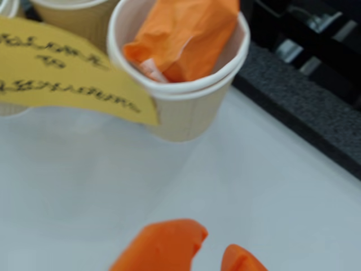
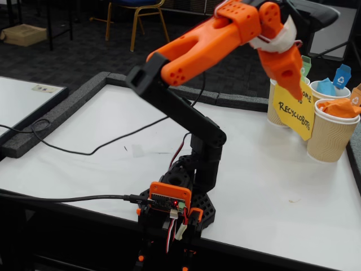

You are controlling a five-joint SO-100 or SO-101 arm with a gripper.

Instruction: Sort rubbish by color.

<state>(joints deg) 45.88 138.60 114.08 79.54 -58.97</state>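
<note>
Orange fingertips of the gripper [image 1: 211, 254] fill the bottom edge of the wrist view, slightly parted with nothing between them, so it hangs empty above bare white bench [image 1: 84, 180]. Just beyond, the orange paper wad [image 1: 183, 36] sits inside a ribbed tan paper cup [image 1: 186, 116], bulging over the rim, with a bit of white tape showing low on its near side.

In the fixed view that cup stands nearest the bench's right edge, and the blue paper wad [image 2: 326, 87] lies in the cup [image 2: 324, 97] behind it. A third cup [image 2: 274, 110] is half hidden by the yellow sign [image 2: 294, 113] leaning across the row; whether the green wad is in it cannot be seen.

Crumpled paper like this is probably very light, soft and springy. If it needs lifting again, a pinch across the raised top fold should hold, though the cup may tip or ride up with it.
</note>
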